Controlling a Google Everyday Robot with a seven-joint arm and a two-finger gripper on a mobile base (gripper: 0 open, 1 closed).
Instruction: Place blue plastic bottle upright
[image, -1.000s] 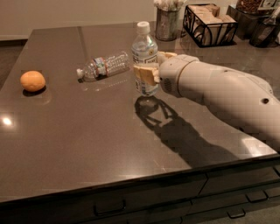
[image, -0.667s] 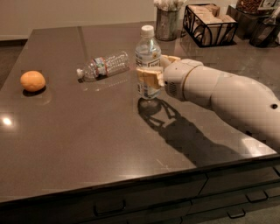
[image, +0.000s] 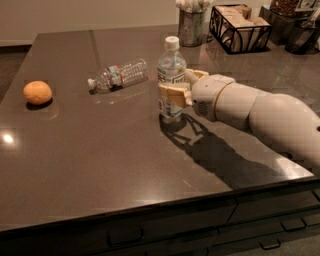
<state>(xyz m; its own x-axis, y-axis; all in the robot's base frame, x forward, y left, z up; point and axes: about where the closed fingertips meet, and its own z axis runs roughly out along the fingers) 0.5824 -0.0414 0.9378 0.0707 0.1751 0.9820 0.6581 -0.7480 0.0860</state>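
While the end effector grips the upright blue plastic bottle, a ribbed bottle lies nearby.

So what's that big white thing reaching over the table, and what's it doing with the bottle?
That big white thing is a robot's arm. There is just one picture, taken by a camera looking down at a dark table. At the end of the arm is its tool, two fingers that pinch like a hand. They are closed around the blue plastic bottle. The bottle is upright, white cap on top, and its bottom seems to rest on the table. Toward the left of the picture another clear bottle lies on its side, and further left sits an orange fruit. At the back stand a metal cup and a wire basket.
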